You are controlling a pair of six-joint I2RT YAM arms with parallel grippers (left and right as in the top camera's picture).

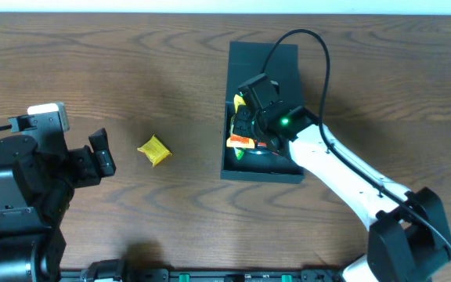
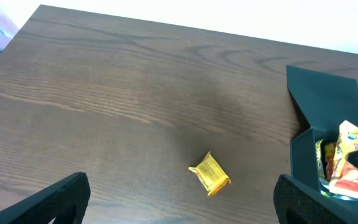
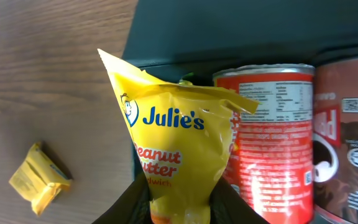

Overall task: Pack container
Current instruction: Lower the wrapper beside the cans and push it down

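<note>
Overhead: one container [image 1: 245, 66], one loose packet [image 1: 153, 150]

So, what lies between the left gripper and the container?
Only a small yellow packet on the table, otherwise bare wood; the overhead view shows it.

Has a white shell on the right arm [image 1: 343, 168], black joints, a small green light [image 1: 285, 121], a thin black cable [image 1: 326, 63]. Has a black left arm [image 1: 14, 176], a pale grey block [image 1: 49, 116], a matte black left gripper [image 1: 100, 153].
</note>
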